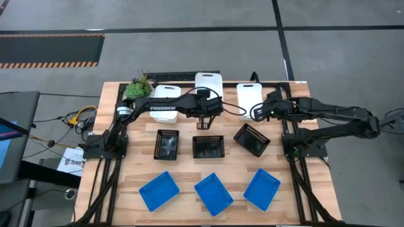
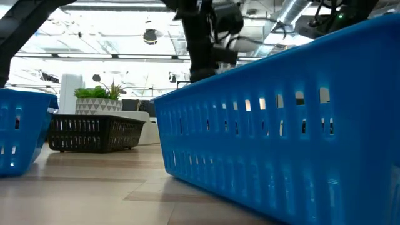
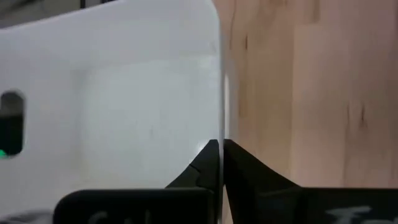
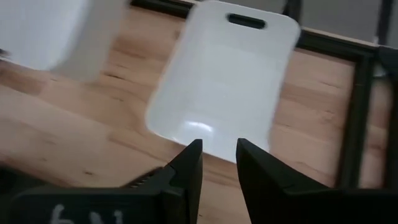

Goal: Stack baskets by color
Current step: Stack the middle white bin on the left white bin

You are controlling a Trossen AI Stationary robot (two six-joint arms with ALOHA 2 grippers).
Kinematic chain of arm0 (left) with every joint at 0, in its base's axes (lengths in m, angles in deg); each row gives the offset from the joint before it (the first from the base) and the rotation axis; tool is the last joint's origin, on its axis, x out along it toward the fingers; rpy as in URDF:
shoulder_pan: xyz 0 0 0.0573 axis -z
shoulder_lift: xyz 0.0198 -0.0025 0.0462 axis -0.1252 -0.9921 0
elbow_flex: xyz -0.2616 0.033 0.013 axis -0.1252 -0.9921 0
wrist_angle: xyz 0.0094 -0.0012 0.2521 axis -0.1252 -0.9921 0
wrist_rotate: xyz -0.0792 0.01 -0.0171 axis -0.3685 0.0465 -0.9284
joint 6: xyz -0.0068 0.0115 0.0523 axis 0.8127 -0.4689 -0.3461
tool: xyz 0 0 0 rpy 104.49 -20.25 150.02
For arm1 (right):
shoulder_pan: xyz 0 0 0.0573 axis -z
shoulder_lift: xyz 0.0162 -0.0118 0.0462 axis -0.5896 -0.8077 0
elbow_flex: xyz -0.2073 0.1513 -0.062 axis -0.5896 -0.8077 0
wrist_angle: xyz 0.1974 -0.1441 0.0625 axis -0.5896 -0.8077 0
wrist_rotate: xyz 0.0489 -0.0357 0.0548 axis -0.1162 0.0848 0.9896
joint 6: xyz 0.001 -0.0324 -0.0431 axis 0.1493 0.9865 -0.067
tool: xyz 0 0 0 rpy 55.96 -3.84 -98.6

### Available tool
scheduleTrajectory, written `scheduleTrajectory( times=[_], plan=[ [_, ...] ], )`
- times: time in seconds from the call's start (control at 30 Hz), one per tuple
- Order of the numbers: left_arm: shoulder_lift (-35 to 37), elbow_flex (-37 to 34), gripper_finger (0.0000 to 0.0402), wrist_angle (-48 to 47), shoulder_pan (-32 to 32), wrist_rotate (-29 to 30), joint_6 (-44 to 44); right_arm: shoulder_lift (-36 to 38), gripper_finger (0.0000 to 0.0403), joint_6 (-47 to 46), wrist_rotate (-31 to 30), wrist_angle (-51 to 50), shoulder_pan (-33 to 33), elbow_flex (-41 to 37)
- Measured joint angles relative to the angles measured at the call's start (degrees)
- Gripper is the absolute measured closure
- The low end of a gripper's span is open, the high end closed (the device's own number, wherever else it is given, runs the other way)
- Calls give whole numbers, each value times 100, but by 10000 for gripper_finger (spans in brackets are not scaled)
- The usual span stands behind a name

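My left gripper [image 3: 222,163] had its two dark fingers pinched together on the thin side wall of the middle white basket [image 1: 207,82], at the rim nearest the bare wood. In my left wrist view that wall ran as a bright edge straight down between the fingers, with the smooth white inside of the basket on one side and pale grained planks on the other. A small slot handle showed dark in the basket's far wall.

My right gripper [image 4: 219,163] hung just short of the right white basket [image 4: 225,74], not touching it, its fingers partly apart with nothing between them. That basket lay ahead of the fingertips, a glossy rounded-corner tub with a slot handle at its far end, close beside the dark frame rail of the table [image 1: 132,171]. The left white basket [image 1: 168,92] sat under my left arm, next to the small green plant [image 1: 137,87].

Nearer than my left gripper stood three black baskets [image 1: 208,146] in a row, mesh-sided and dark, the right-hand one turned askew below my right gripper. Past them lay three blue baskets [image 1: 213,193], bright, with slotted walls, each turned at its own angle. In the low view one blue wall filled most of the foreground.
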Motion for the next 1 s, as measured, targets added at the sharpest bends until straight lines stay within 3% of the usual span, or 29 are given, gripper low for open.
scheduleTrajectory(
  times=[0.17, 0.33, 0.57, 0.7, 0.8, 1.0],
  plan=[
    [47, 574, 401, -622, 322, 24, -1282, 190, 281, 289, -24, -167, 454, -2],
    [94, 923, 401, -928, 641, 196, -2436, 403, 274, 425, -11, 445, 902, 0],
    [94, 1026, 402, -1095, 1058, 131, -4052, 371, 225, 2088, 370, 1724, 1099, 0],
    [94, 1026, 401, -1058, 1176, 160, -4352, 324, 182, 2681, 458, 2064, 1100, 0],
    [94, 1026, 401, -912, 1179, 335, -4435, 326, 154, 2709, 951, 2109, 1100, 0],
    [94, 1026, 401, -1003, 1101, 398, -4481, 326, 143, 2639, 1448, 2139, 889, 0]
  ],
)
